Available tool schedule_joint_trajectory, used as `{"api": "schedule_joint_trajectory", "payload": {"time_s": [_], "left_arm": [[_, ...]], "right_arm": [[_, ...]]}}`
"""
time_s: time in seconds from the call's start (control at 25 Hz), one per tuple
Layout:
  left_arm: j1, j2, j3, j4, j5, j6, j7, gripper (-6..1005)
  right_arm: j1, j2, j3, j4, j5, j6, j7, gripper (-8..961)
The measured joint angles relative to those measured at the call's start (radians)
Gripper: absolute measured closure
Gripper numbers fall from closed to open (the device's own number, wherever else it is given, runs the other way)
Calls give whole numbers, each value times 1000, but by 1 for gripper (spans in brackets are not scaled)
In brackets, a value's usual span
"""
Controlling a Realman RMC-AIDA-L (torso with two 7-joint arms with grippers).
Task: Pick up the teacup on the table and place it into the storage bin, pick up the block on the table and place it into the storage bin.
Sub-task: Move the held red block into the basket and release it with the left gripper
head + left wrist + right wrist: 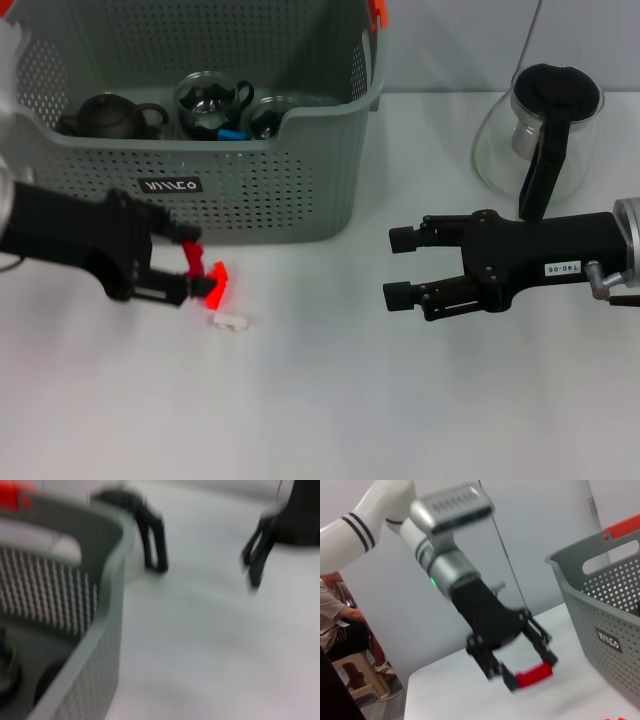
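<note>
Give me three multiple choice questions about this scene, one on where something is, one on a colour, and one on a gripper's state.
1. Where is the glass pot?
A. Inside the storage bin
B. On the table, right of the storage bin
C. In the right gripper

2. What colour is the block?
A. Red
B. Green
C. Yellow

3. What is the left gripper doing?
A. Empty, open
B. Gripping the bin rim
C. Shut on the block

Answers: 1 B, it stands beyond the open right gripper, beside the storage bin. 2 A, bright red. 3 C, the block sits between its fingers.
</note>
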Motion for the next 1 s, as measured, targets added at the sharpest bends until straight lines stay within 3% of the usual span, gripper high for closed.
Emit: {"api": "schedule_joint_trajectory", "payload": {"time_s": [0.2, 0.36, 0.52, 0.76, 1.0], "left_arm": [[-46, 64, -147, -5, -197, 85, -137, 357], [-99, 122, -224, -28, -270, -61, -318, 357], [-122, 140, -216, -48, -245, -175, -378, 358], [-154, 146, -168, -121, -168, -406, -441, 322], [-149, 136, -144, -86, -150, -459, -482, 251]], "right_arm": [[0, 2, 0, 0, -2, -4, -1, 40], [-1, 4, -2, 0, -5, -8, -2, 39], [-8, 5, -4, 0, -6, -8, -2, 40], [-14, 5, -5, 0, -6, -9, -3, 42], [-15, 4, -3, 0, -6, -16, -3, 41]]}}
